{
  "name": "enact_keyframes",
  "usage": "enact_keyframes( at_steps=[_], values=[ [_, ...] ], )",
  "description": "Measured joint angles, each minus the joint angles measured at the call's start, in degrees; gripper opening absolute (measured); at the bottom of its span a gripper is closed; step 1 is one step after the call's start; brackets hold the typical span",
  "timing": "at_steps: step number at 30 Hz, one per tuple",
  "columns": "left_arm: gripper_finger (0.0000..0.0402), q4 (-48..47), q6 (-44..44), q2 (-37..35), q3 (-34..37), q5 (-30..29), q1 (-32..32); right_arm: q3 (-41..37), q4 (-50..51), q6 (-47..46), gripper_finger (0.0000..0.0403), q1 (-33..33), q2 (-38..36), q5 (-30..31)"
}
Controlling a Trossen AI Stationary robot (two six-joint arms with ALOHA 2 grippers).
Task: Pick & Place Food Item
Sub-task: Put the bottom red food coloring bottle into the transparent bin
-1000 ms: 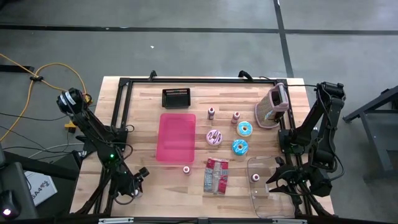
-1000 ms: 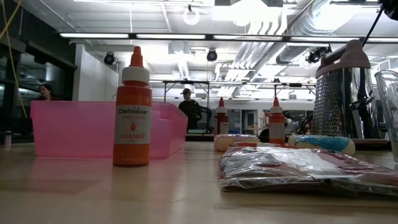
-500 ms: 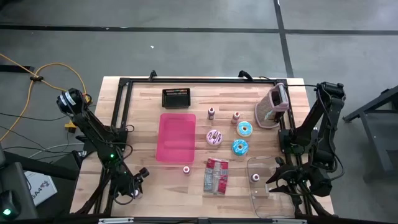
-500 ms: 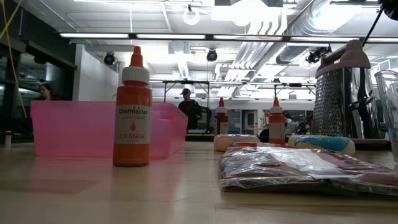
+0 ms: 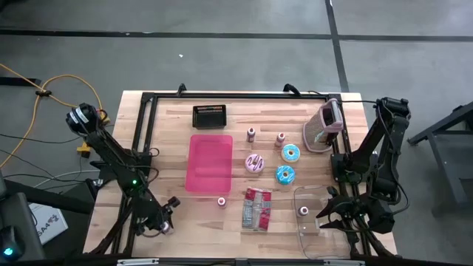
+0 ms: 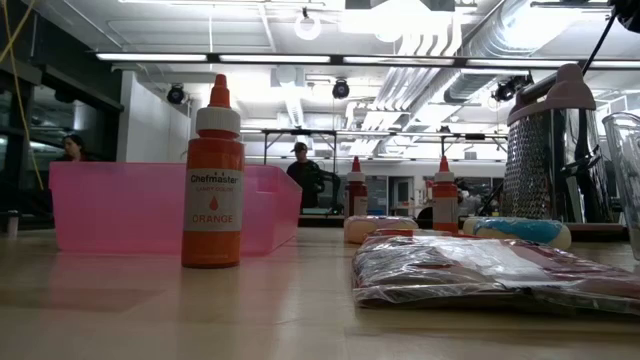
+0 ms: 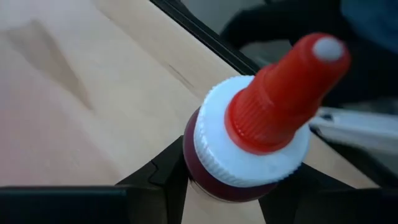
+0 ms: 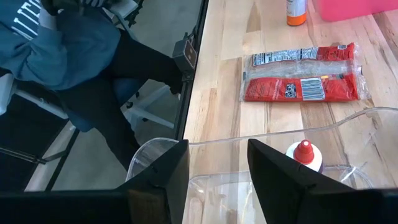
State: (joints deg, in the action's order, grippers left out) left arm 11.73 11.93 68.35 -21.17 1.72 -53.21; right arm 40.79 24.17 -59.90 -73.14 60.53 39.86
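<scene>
At the table's near left corner, my left gripper is shut on a small bottle with a red cap, white collar and dark red body. Over a clear plastic container at the near right, my right gripper stands open; a red-capped bottle stands inside the container. A pink donut and two blue ones lie flat mid-table. A red snack packet lies flat nearer the front. A pink tray sits left of the donuts. My left gripper has the bottle's dark red body, just under the white collar, between its two fingers. The fingers slant down at it. The bottle's lower part is hidden by them, so I cannot tell whether it stands on the table.
An orange bottle stands near the pink tray's front corner. Two more small bottles stand behind the donuts. A black basket is at the back and a grater at the back right. A seated person is beside the table.
</scene>
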Motion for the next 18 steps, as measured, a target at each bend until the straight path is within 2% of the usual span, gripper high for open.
enact_keyframes(
  at_steps=[6, 15, 18],
  values=[
    [0.0143, -1.94, 1.45, -2.84, -2.06, -0.16, 8.67, 0.00, 0.00, 0.00, 0.0151, 0.01, 0.00, 0.01],
    [0.0143, -21.92, -5.84, -1.93, -18.42, -0.54, 21.86, 0.01, 0.01, 0.00, 0.0151, 0.01, 0.00, 0.00],
    [0.0143, -25.17, -6.15, -0.87, -22.50, 0.53, 24.99, 0.01, 0.00, 0.00, 0.0151, 0.00, 0.00, -0.01]
  ],
)
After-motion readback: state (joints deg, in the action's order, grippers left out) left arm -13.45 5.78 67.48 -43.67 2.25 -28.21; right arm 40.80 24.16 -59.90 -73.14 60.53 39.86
